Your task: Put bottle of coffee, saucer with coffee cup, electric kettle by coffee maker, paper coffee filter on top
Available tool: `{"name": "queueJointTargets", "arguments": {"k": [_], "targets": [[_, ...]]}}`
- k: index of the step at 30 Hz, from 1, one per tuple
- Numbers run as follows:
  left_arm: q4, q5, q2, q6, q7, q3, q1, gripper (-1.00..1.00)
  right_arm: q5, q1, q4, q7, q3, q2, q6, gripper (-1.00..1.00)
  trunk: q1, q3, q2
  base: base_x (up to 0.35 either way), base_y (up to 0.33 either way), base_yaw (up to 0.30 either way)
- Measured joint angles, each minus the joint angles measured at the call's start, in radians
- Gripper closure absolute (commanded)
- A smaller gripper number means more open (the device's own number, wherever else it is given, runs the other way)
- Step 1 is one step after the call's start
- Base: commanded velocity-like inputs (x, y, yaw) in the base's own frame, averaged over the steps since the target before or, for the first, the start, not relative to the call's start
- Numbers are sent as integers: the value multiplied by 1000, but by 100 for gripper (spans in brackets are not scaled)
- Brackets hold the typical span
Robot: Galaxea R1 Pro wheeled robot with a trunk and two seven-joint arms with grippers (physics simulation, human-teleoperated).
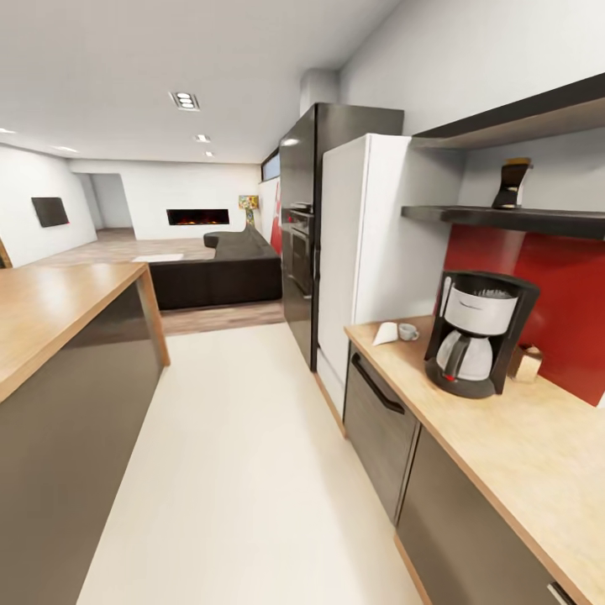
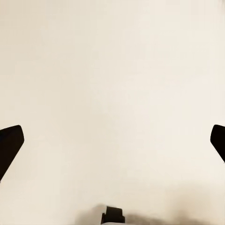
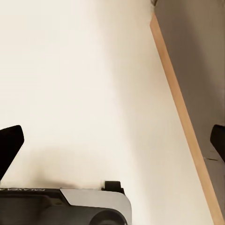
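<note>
Both wrist cameras look down at pale floor. The left gripper (image 2: 112,140) has its two dark fingertips spread to the picture's edges with nothing between them, and the right gripper (image 3: 112,140) is spread just as wide and is empty too. In the right wrist view a grey robot part (image 3: 65,206) bears small dark lettering, too blurred to read, and a wooden toe strip (image 3: 185,117) runs beside a dark cabinet front.

From the head camera, the kitchen countertop (image 1: 504,445) runs along the right wall, and the coffee maker (image 1: 477,334) stands on it against the red backsplash (image 1: 555,311). No brand can be read on the machine. Just behind the coffee maker sits a small brown box (image 1: 525,363). Beyond the coffee maker, toward the white fridge (image 1: 378,252), are the coffee cup (image 1: 408,332) and, touching or just beside it, a white piece (image 1: 386,334) that may be the paper coffee filter; I cannot tell for sure. Above the coffee maker, the bottle of coffee (image 1: 512,184) stands on the kitchen shelf (image 1: 504,218). The wooden island (image 1: 59,336) lies across the aisle from the coffee maker.

Judging the risks: the shelf is high and shallow under a second shelf, so a reach for the bottle could knock it over or off. Driving close could scrape the base along the cabinets, and a careless arm swing could shove the coffee maker.
</note>
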Motion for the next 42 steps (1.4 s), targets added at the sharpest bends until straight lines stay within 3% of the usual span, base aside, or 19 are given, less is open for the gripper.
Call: {"name": "queueJointTargets", "arguments": {"k": [42], "targets": [[0,0,0,0,0,0,0,-100,0,0,0,0,0,0,0,-100,0,0,0,336,76,0]]}}
